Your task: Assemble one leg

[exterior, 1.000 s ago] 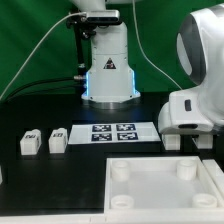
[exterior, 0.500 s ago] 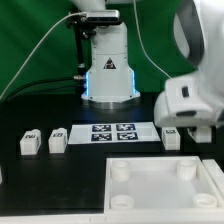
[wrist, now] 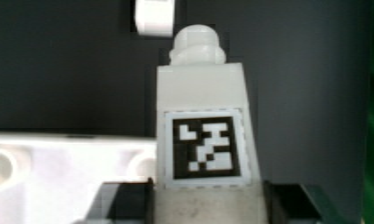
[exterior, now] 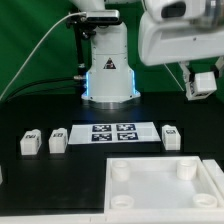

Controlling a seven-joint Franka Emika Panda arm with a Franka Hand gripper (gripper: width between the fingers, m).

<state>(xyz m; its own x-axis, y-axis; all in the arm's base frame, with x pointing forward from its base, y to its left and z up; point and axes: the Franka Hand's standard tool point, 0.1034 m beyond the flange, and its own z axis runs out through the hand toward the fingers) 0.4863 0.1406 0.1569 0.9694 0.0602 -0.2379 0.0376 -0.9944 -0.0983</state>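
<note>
The tool (exterior: pixel 201 90) is clenched on the leg (exterior: pixel 204 82), carrying it high above the desk (exterior: pixel 60 180) at the exterior view's right, well clear of the panel (exterior: pixel 160 185) and the marker board (exterior: pixel 118 132). The wrist view shows the leg (wrist: pixel 205 110) as a plain white plastic block with a tag on the facing side and a rounded peg (wrist: pixel 198 45) at its far end. It looks light, rigid and smooth-sided, so slipping or twisting in the grip seems likelier than breakage. The flat side faces near the tagged end look like the best place to grip, leaving the peg free for a socket. Three other legs (exterior: pixel 28 142) (exterior: pixel 58 140) (exterior: pixel 171 137) sit on the desk. The tool (wrist: pixel 205 205) is cut off at the picture's edge, so the depth of its hold cannot be judged. A blurred white shape (wrist: pixel 152 15) beyond the peg cannot be identified, and only a corner of the panel (wrist: pixel 68 160) shows.
</note>
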